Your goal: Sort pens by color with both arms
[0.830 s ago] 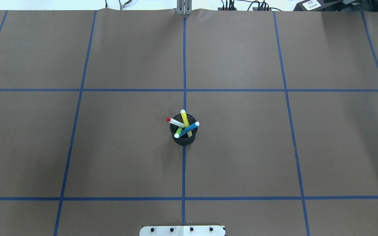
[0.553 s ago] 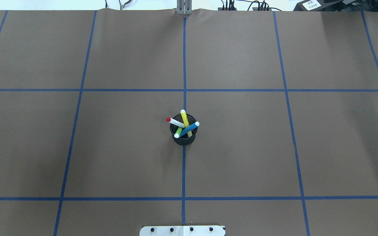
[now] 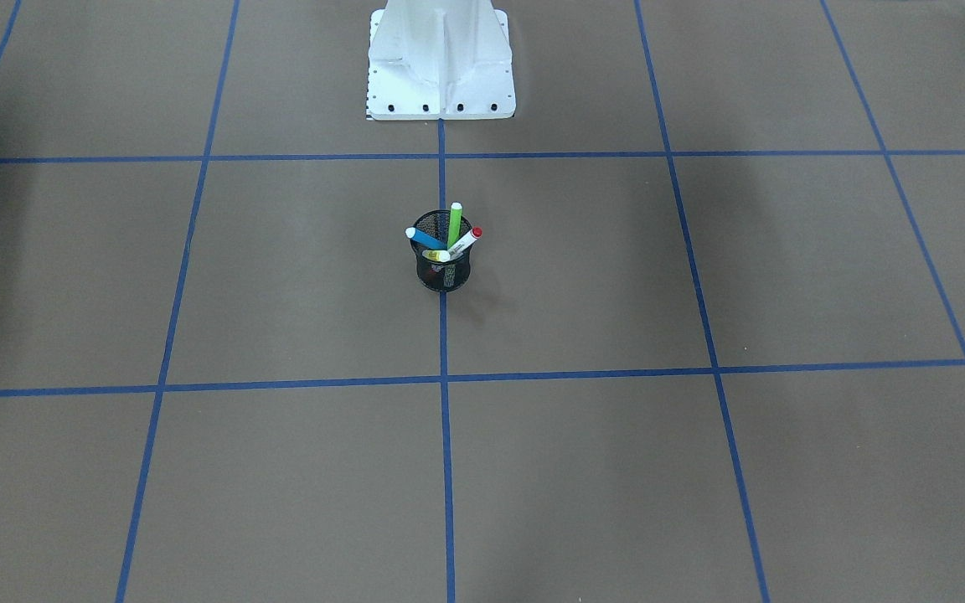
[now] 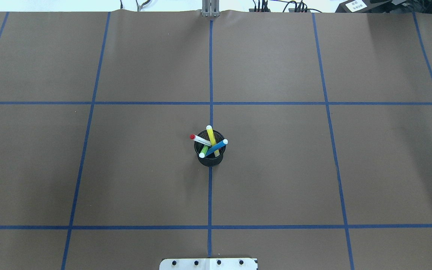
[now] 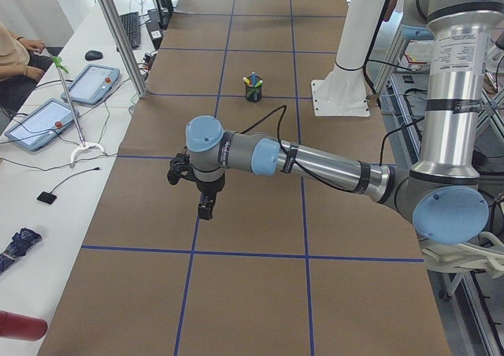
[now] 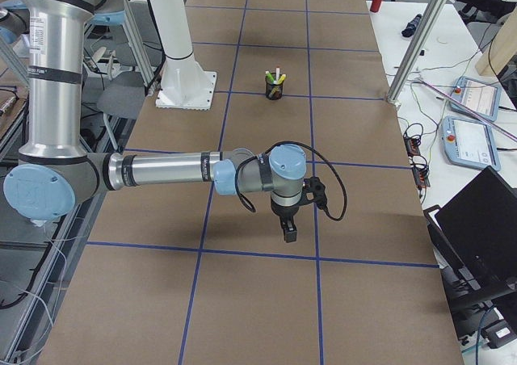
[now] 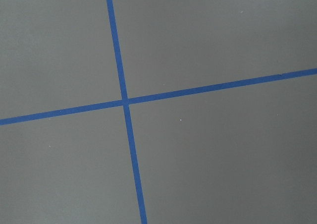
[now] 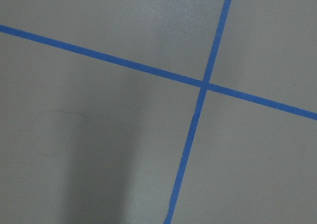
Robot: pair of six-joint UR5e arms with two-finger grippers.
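Four pens stand in a black mesh cup (image 4: 210,160) at the table's middle: a blue pen (image 4: 216,147), a yellow pen (image 4: 211,134), a green pen (image 4: 203,152) and a white pen with a red end (image 4: 200,140). The cup also shows in the front-facing view (image 3: 443,272). My left gripper (image 5: 205,208) hangs over the table's left end, far from the cup. My right gripper (image 6: 289,232) hangs over the right end. Both show only in side views, so I cannot tell if they are open or shut. The wrist views show only brown paper and blue tape.
The white pedestal base (image 3: 441,63) stands at the robot's side of the table. Blue tape lines (image 4: 210,103) divide the brown paper into squares. Tablets (image 5: 94,84) and a laptop (image 6: 485,228) lie on side tables beyond the table's far edge.
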